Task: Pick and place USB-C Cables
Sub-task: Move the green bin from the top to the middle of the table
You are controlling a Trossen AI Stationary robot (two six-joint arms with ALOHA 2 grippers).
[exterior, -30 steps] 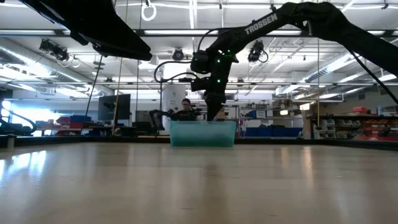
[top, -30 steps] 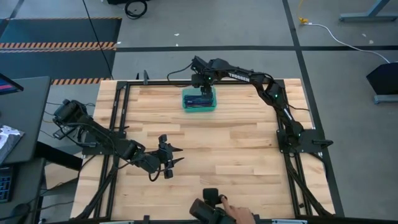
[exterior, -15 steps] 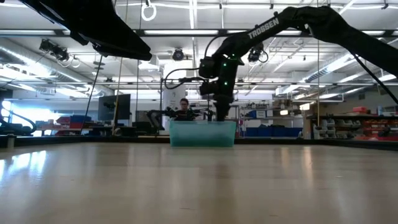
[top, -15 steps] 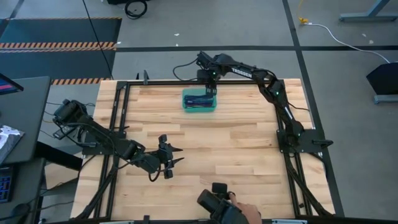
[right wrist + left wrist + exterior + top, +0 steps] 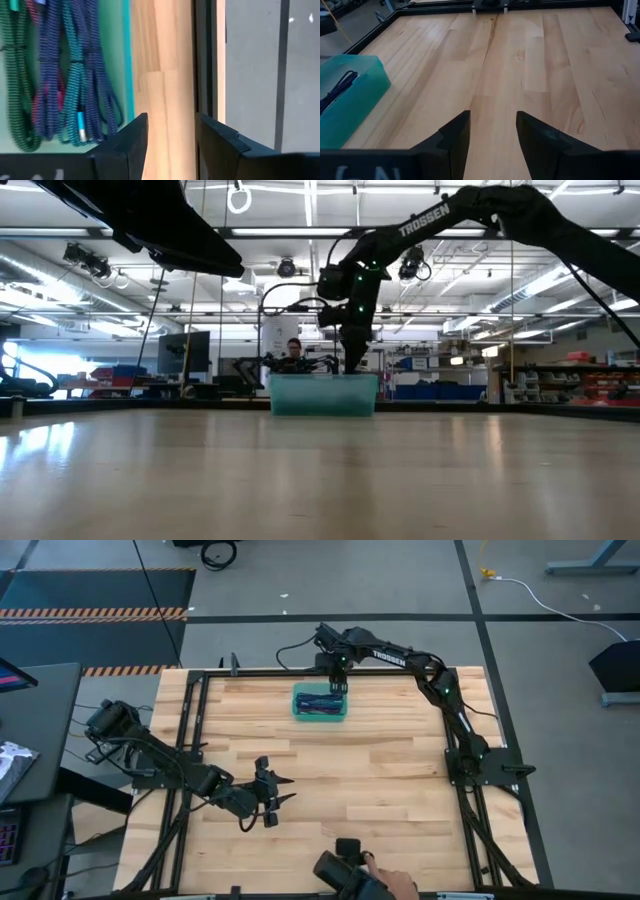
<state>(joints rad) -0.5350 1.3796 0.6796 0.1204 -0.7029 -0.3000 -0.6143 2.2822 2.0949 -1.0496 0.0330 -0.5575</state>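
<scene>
The teal tray (image 5: 320, 718) stands near the table's far edge, with several USB-C cables (image 5: 320, 701) lying in bundles on its floor. My right wrist view shows a green bundle (image 5: 17, 75), a blue-purple one (image 5: 47, 65), a teal one (image 5: 80, 75) and some maroon cord (image 5: 37, 107). My right gripper (image 5: 338, 681) (image 5: 172, 135) hangs open over the tray's far right corner, holding nothing. My left gripper (image 5: 281, 790) (image 5: 492, 132) waits open above the near left part of the table. The tray (image 5: 355, 100) shows at the left edge of its wrist view.
A black frame rail (image 5: 205, 55) runs along the far edge just beyond the tray (image 5: 323, 394). At the near edge a person's hand holds a dark device (image 5: 345, 873). Bare wood (image 5: 380, 770) lies between the tray and my left gripper.
My right gripper has moved slightly right. The dark device in the person's hand at the near edge has shifted a little.
</scene>
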